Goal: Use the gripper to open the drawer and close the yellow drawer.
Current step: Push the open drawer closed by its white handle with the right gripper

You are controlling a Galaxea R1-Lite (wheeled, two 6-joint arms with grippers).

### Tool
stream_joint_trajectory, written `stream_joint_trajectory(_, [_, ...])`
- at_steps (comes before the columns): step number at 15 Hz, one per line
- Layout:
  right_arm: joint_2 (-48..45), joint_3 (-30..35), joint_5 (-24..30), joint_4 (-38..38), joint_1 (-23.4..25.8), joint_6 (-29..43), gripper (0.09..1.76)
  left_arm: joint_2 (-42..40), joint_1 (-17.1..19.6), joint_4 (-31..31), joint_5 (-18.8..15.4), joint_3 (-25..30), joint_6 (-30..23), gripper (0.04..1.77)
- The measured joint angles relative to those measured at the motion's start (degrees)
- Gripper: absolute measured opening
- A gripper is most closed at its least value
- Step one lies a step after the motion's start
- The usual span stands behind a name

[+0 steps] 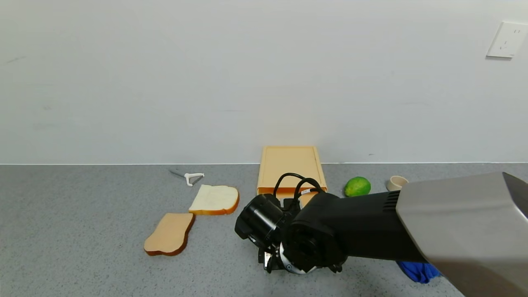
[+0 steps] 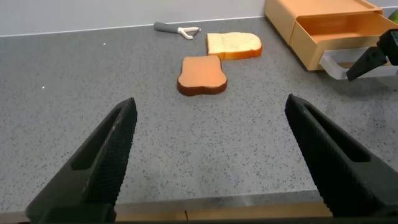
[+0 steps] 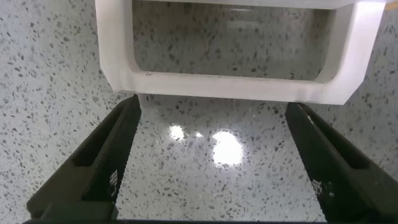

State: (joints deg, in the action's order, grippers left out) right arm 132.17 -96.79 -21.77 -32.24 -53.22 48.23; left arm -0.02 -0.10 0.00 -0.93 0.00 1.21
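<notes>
The pale yellow drawer (image 1: 291, 165) stands at the back of the grey counter against the wall. In the left wrist view its tray (image 2: 345, 31) is slid partly out, with the white loop handle (image 2: 334, 65) at the front. My right gripper (image 3: 212, 104) is open, its two dark fingers (image 3: 112, 155) spread just short of the handle (image 3: 230, 87) and not touching it. In the head view the right arm (image 1: 326, 231) covers the drawer's front. My left gripper (image 2: 211, 102) is open and empty over the counter's front edge, far to the left of the drawer.
Two bread slices (image 1: 215, 199) (image 1: 170, 233) and a white peeler (image 1: 192, 177) lie left of the drawer. A green lime (image 1: 357, 186) and a small cup (image 1: 397, 182) sit to its right. A blue cloth (image 1: 418, 271) lies under the right arm.
</notes>
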Motion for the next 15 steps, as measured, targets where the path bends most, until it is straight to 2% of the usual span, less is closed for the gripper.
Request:
stream_joint_trajectory(8, [1.51, -0.23, 0.00, 4.94, 2.18, -3.66, 1.71, 0.00, 0.00, 0.00, -0.01, 0.00, 0.00, 1.72])
stream_joint_trajectory(15, [3.47, -4.78, -1.84, 4.94, 3.83, -6.86, 1.71, 0.00, 0.00, 0.00, 0.00, 0.00, 0.00, 1.72])
